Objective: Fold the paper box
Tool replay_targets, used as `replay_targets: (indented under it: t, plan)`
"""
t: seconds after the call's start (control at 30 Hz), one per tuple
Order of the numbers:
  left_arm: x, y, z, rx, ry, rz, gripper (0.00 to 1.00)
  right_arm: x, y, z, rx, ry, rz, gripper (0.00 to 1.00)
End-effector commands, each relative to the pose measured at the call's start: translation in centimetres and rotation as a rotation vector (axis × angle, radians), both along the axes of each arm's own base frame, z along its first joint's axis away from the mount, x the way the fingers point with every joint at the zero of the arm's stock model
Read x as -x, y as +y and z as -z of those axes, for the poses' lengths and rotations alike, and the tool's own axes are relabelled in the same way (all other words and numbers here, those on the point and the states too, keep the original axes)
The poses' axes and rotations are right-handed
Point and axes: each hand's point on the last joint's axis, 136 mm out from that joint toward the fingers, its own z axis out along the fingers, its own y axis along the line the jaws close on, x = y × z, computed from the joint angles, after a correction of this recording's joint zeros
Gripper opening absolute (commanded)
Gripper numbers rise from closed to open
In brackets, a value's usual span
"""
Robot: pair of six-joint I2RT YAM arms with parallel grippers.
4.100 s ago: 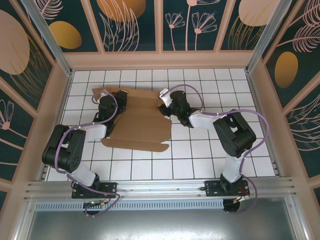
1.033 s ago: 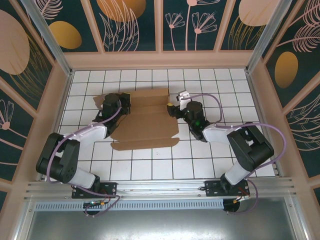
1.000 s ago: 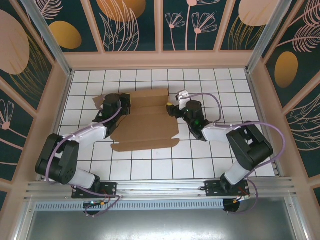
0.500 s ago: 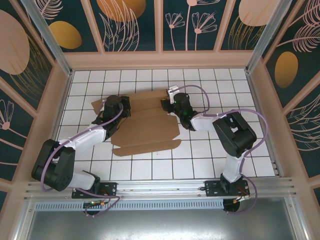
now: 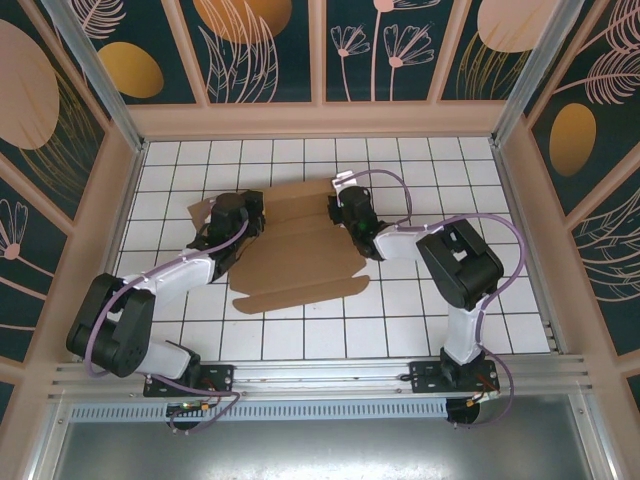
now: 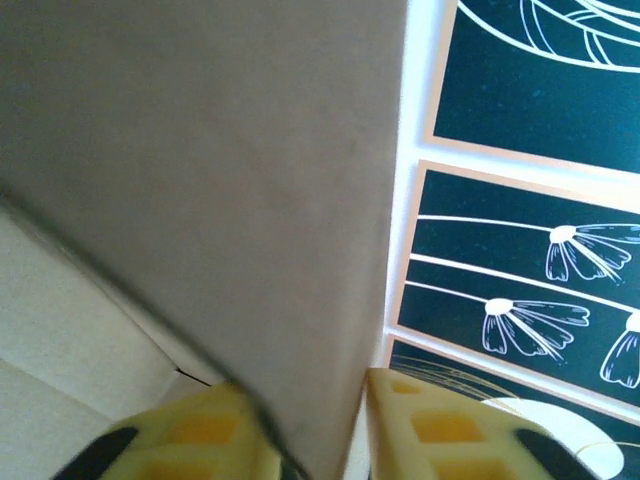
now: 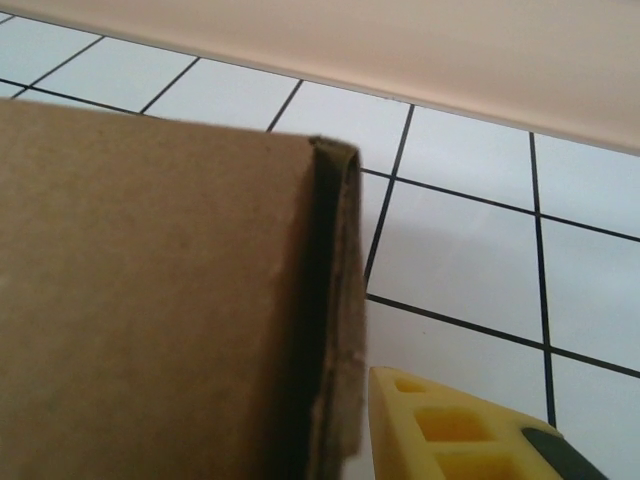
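The paper box (image 5: 295, 255) is a brown cardboard sheet with creases, lying partly folded on the white tiled floor. My left gripper (image 5: 241, 212) is at its back left edge. In the left wrist view a raised flap (image 6: 220, 200) stands between the yellow fingers (image 6: 440, 430); the jaws are a little apart, with a thin gap on the right side. My right gripper (image 5: 346, 207) is at the back right corner. There a doubled-over wall (image 7: 335, 300) lies against the one visible yellow finger (image 7: 450, 435); the other finger is hidden behind the cardboard.
Wooden walls with dark floral panels (image 5: 320, 50) enclose the tiled floor (image 5: 420, 320). The near wall rail (image 7: 400, 50) runs close behind the right gripper. Both arm bases sit on the aluminium rail (image 5: 320, 378) at the front.
The right gripper moved slightly back onto the box's back right corner and closed down. The left gripper's jaws loosened on the flap. The box turned slightly, its front edge swinging right.
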Motion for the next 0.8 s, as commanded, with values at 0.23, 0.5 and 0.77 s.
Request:
replay_targets:
  t: [0.23, 0.5, 0.77]
  plan:
    - [3.3, -3.4, -0.2, -0.236, -0.029, 0.381, 0.46, 1.5, -7.3, -1.0, -0.003, -0.024, 0.159, 0.26]
    - [7.1, -0.1, -4.9, -0.769, -0.152, 0.572, 0.48, 3.1, -8.9, -0.7, -0.011, -0.031, 0.172, 0.25]
    - [4.2, 1.4, -10.8, -0.881, -0.229, 0.688, 0.74, 4.0, -9.9, -0.1, -0.033, -0.043, 0.200, 0.25]
